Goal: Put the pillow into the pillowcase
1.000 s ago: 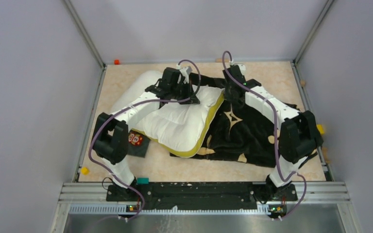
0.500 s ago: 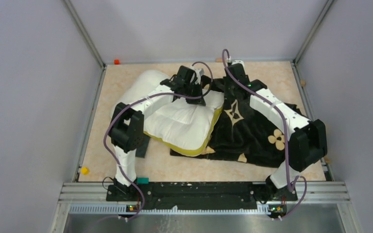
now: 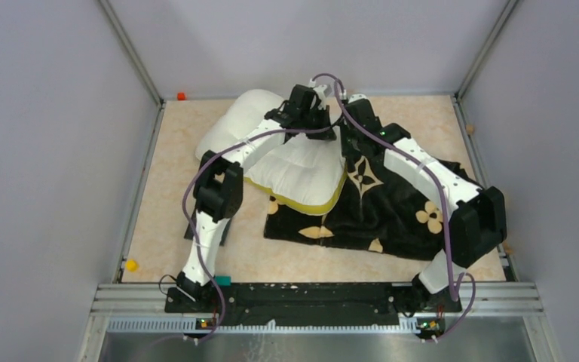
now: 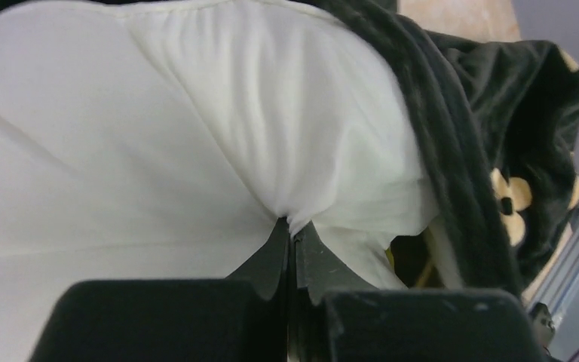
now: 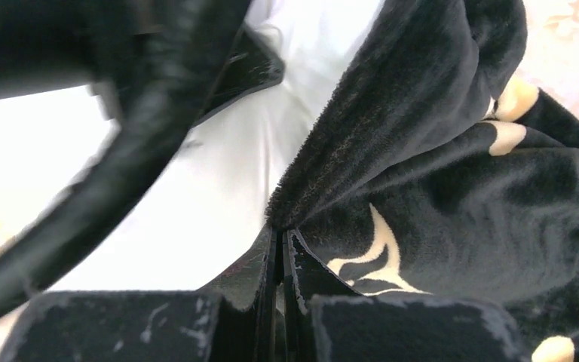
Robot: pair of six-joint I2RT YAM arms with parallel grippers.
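- Jaws of the left gripper [image 4: 292,228] are pressed together on a pinch of the pillow's [image 4: 158,128] white cover. Those of the right gripper [image 5: 279,232] are pressed together on the plush rim of the pillowcase [image 5: 437,188].
- Both pinches sit just beside each other at the pillowcase's far left corner.
- Most of the pillow lies on the counter [image 3: 173,173] to the left of the pillowcase. Its right end overlaps the pillowcase's left edge, and its yellow band [image 3: 301,205] rests on the black fabric there.
- By my reading the task is at an early stage: the opening and a pillow corner are both gripped, but nearly all of the pillow is outside. What remains is feeding that corner in, working the body through, and drawing the case over the rest.
- I cannot tell whether any of the pillow is already inside the mouth, because both arms cover that spot from above.
- Nor can I tell whether the right pinch holds one layer or two.
- A blurred dark shape crosses the left of the right wrist view, too close to identify.
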